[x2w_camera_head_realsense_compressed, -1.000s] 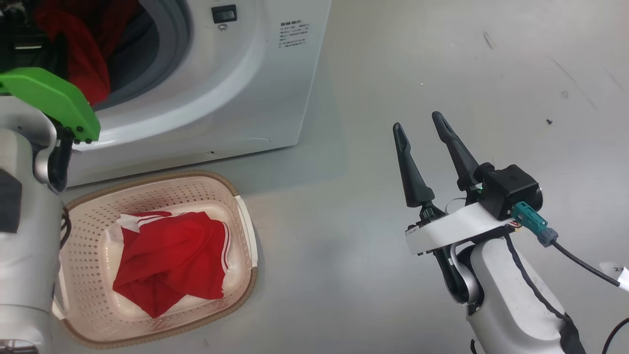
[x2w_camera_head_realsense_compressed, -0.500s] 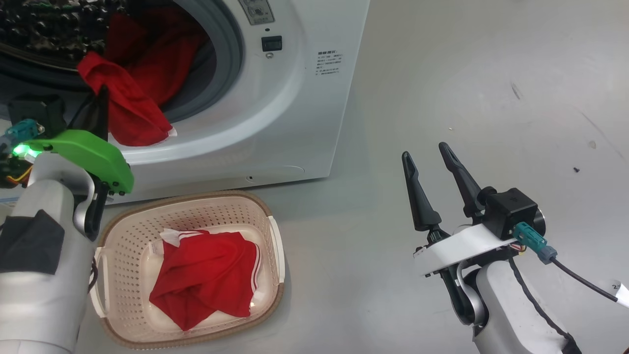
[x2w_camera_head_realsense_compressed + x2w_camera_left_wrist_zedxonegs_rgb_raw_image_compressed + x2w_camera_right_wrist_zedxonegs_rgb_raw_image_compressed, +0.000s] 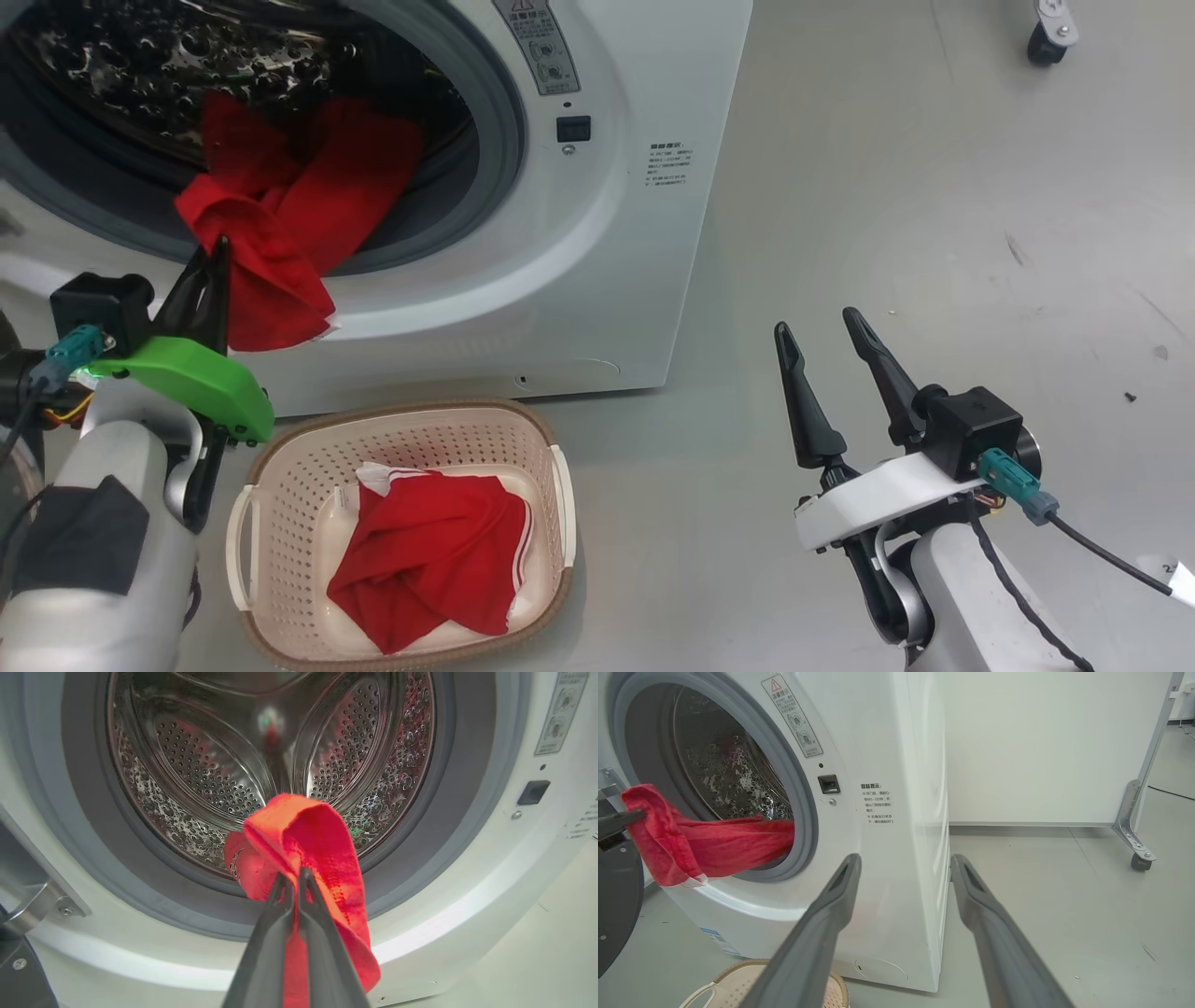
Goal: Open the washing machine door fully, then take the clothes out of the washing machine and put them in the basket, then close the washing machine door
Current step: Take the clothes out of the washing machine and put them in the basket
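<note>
The washing machine [image 3: 597, 261] stands with its mouth uncovered, and a dark edge of the washing machine door [image 3: 614, 905] shows swung aside at the left. My left gripper [image 3: 220, 250] [image 3: 294, 879] is shut on a fold of red clothes [image 3: 280, 215] [image 3: 303, 830] [image 3: 705, 844]. The fabric stretches from inside the steel drum [image 3: 224, 765] out over the grey gasket and hangs at the lip. The basket [image 3: 401, 411] sits on the floor below the mouth, with another red garment [image 3: 439, 551] in it. My right gripper [image 3: 817, 322] [image 3: 906, 858] is open and empty, off to the machine's right.
Grey floor [image 3: 934, 187] stretches to the right of the machine. A metal frame on a caster [image 3: 1139, 861] [image 3: 1044, 33] stands at the far right before a white wall panel [image 3: 1041, 742]. A black cable [image 3: 1102, 551] trails from my right wrist.
The head camera has shifted, so more of the drum shows. My left gripper keeps its hold and has drawn the red garment slightly farther out over the lip. The right gripper stays open.
</note>
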